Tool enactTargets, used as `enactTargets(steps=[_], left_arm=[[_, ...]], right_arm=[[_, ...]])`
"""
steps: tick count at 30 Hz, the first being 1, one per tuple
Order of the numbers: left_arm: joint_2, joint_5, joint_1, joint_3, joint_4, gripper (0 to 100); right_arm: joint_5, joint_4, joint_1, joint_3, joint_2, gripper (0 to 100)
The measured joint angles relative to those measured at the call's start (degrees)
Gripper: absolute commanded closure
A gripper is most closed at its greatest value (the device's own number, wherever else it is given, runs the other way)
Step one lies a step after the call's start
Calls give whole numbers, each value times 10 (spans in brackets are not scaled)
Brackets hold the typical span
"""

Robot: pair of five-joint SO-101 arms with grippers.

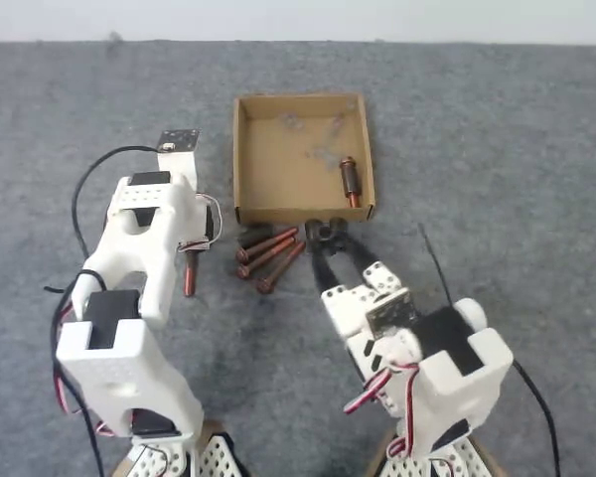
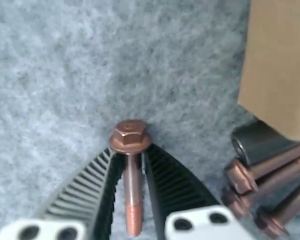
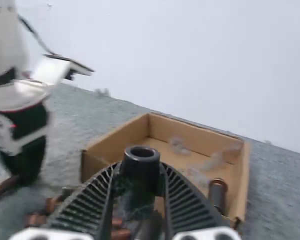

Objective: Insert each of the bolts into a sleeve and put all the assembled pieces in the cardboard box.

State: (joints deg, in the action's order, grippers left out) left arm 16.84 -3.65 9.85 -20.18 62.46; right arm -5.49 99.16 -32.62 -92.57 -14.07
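Note:
My left gripper (image 2: 130,154) is shut on a copper bolt (image 2: 132,187), its hex head (image 2: 130,136) just past the fingertips and low over the carpet. In the high view this bolt (image 1: 190,273) pokes out beneath the left arm, left of the pile. My right gripper (image 3: 140,172) is shut on a black sleeve (image 3: 139,176) held upright, in front of the cardboard box (image 3: 115,142). From above, the right gripper (image 1: 325,235) is at the box's (image 1: 244,159) near wall. One assembled piece (image 1: 350,181) lies inside the box at its right side.
Three loose bolts (image 1: 269,255) and a dark sleeve (image 1: 252,237) lie between the arms, just in front of the box. The left wrist view shows these bolts (image 2: 270,175) and the sleeve (image 2: 255,142) beside the box corner (image 2: 277,65). Grey carpet surrounds everything.

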Motion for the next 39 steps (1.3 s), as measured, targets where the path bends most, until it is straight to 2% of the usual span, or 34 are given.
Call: enactTargets(steps=[6,14,25,33,39], left_arm=[[0,0,0,0,0,989],[-18,0,0,-21,-18,989],[-251,0,7,-145,-105,988],[-445,0,-31,-289,-258,988],[-576,0,-30,-440,-454,988]], right_arm=[[-1,-1,-49,0,0,991],[-2,-35,-54,0,0,991],[-2,-53,-54,0,0,991],[-2,-55,-54,0,0,991],[-2,-85,-54,0,0,991]])
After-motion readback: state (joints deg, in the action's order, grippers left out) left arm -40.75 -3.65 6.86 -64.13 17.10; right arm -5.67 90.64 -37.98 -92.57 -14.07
